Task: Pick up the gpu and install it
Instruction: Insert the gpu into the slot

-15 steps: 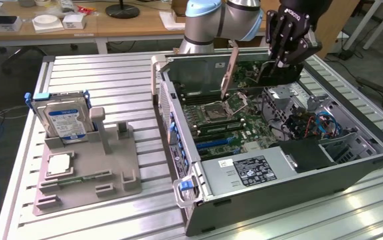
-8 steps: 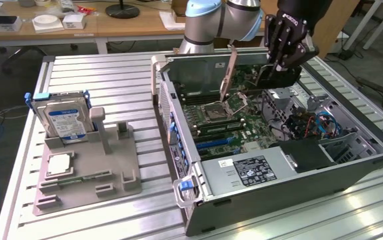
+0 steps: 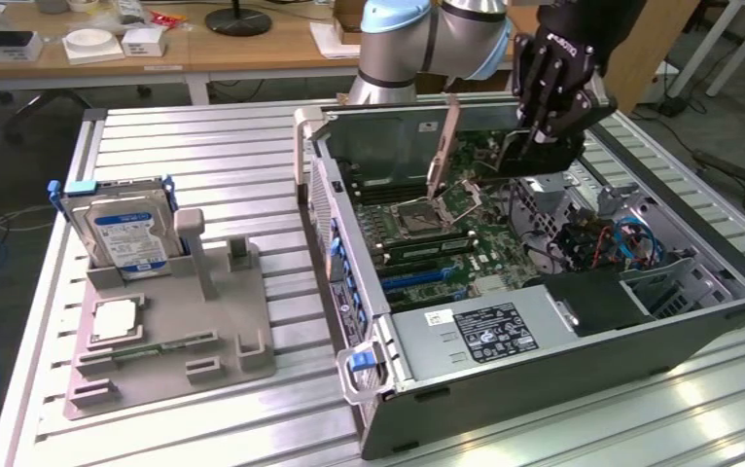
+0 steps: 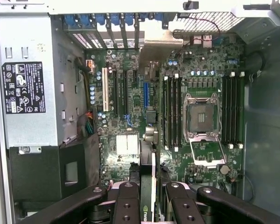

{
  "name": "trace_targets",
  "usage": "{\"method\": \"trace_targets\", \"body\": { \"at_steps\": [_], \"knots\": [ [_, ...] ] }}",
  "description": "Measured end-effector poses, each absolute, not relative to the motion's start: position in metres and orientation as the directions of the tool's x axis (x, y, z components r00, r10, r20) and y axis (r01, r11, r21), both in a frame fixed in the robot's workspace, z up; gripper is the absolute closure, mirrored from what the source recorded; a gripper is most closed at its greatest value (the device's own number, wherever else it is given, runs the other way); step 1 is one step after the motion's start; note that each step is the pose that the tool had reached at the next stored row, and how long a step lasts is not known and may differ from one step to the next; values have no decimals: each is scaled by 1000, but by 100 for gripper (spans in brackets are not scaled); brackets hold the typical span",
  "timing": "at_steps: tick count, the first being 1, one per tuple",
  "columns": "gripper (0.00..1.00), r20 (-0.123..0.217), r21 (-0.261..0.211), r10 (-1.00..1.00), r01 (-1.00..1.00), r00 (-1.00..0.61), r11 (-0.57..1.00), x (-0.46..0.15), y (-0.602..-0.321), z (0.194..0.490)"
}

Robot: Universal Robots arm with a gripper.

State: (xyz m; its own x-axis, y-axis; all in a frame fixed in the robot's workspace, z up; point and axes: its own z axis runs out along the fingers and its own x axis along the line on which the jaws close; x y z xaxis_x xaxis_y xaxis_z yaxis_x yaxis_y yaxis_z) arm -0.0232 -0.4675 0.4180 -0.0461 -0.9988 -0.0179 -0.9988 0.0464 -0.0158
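Observation:
My gripper [image 3: 535,156] hangs over the open computer case [image 3: 684,331] at its far side, shut on the gpu [image 3: 500,165]. The card is held on edge above the motherboard [image 3: 477,238], its metal end bracket [image 3: 445,146] pointing toward the case's rear wall. In the wrist view the gpu [image 4: 150,140] runs as a thin edge from between my fingers [image 4: 126,205] up to the bracket [image 4: 161,46], and it lies over the expansion slots beside a blue slot [image 4: 145,93]. I cannot tell whether the card touches a slot.
A silver hard drive with a blue label [image 3: 126,238] stands in a grey holder [image 3: 171,331] at the exterior view's left, with a processor chip [image 3: 113,319] and memory stick [image 3: 155,344]. Inside the case are the power supply [image 3: 489,331], open CPU socket [image 4: 203,116] and cables [image 3: 625,243].

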Motion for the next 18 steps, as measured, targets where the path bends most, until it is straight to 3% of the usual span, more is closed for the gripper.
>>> {"method": "trace_targets", "body": {
  "at_steps": [18],
  "knots": [
    [74, -18, -16, -999, -999, -30, 30, -24, -457, 407]
  ]
}}
